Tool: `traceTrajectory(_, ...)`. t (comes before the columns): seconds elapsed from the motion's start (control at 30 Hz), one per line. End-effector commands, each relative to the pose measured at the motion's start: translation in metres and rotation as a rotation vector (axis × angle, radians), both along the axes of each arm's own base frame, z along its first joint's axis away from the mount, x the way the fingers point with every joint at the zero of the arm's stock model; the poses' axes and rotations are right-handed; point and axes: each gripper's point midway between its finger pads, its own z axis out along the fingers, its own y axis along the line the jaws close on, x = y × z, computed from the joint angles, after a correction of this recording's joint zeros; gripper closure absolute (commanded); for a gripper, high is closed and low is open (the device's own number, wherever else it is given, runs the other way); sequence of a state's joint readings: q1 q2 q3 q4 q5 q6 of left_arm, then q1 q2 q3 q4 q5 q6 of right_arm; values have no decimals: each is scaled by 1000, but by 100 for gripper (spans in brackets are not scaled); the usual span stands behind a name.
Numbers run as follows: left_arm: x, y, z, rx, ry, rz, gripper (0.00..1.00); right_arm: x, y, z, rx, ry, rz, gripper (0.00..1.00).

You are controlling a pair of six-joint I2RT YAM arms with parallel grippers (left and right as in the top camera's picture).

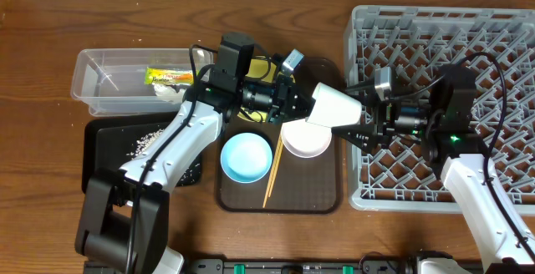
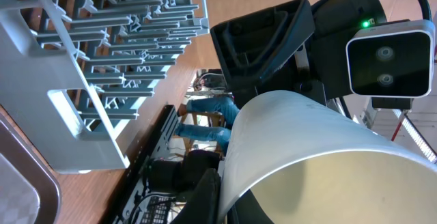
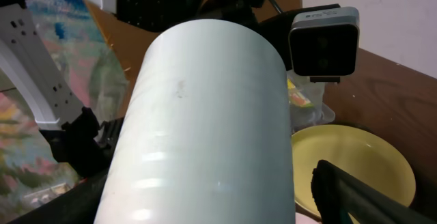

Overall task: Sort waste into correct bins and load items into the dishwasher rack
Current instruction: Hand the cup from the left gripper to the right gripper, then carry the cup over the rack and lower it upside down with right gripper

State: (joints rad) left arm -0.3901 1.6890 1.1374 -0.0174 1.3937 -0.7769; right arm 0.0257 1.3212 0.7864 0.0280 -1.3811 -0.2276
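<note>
Overhead, a dark brown serving tray point(image 1: 322, 182) sits mid-worktop and carries a light blue bowl point(image 1: 247, 157), a white bowl point(image 1: 305, 140) and two wooden chopsticks point(image 1: 272, 178) lying between the bowls. A yellow plate point(image 3: 355, 159) lies at the tray's far end, mostly under the left arm point(image 1: 180, 136). On the left arm's side of the serving tray stand a clear plastic tub point(image 1: 84, 82) and a flat black tray point(image 1: 104, 169). The tub holds a green-and-orange snack wrapper point(image 1: 170, 76) and a crumpled white tissue point(image 1: 170, 93). The black tray holds loose rice grains point(image 1: 146, 140). The grey dishwasher rack point(image 1: 468, 32) stands just beside the serving tray on the right arm's side.

The left arm slants up past the black tray, and its wrist points across the serving tray's far half. The right arm point(image 1: 481, 190) rises over the rack and reaches back toward the serving tray, so the two wrists face each other.

The pale cup point(image 1: 336, 105) lies on its side in the air above the serving tray's rack-side edge, mouth toward the left wrist. The left fingers point(image 2: 205, 193) are clamped on its rim. One shows against the outside; the other shows inside the cup. The right fingers point(image 3: 355, 190) are apart, straddling the cup's body, and a sliver of gap shows beside the one in view.
</note>
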Motion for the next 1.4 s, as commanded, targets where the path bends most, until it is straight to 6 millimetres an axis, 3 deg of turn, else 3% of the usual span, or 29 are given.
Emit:
traceTrajectory(0.0, -7, -2, 4, -20, 11, -35, 94, -2, 3, 9, 7, -33, 21, 20)
traceTrajectory(0.23, -6, -2, 3, -17, 10, -30, 94, -2, 3, 9, 7, -33, 21, 33)
traceTrajectory(0.53, -6, -2, 3, -15, 9, -28, 93, -2, 3, 9, 10, -15, 20, 37)
traceTrajectory(0.63, -2, -2, 0, -1, 2, -8, 90, -2, 3, 9, 10, -14, 19, 36)
traceTrajectory(0.87, 8, -2, -6, 24, -62, 38, 69, 12, -4, 7, -3, 55, -63, 47)
traceTrajectory(1.03, 34, 14, -17, 72, -201, 136, 63, 31, -20, 5, -8, 120, -184, 50)
traceTrajectory(1.13, 58, 28, -26, 137, -277, 233, 59, 41, -26, 19, 34, 148, -224, 51)
traceTrajectory(1.23, 87, 52, -37, 223, -335, 353, 55, 49, -31, 37, 77, 131, -259, 51)
traceTrajectory(1.37, 109, 85, -40, 266, -332, 458, 54, 70, -46, 36, 84, 153, -394, 51)
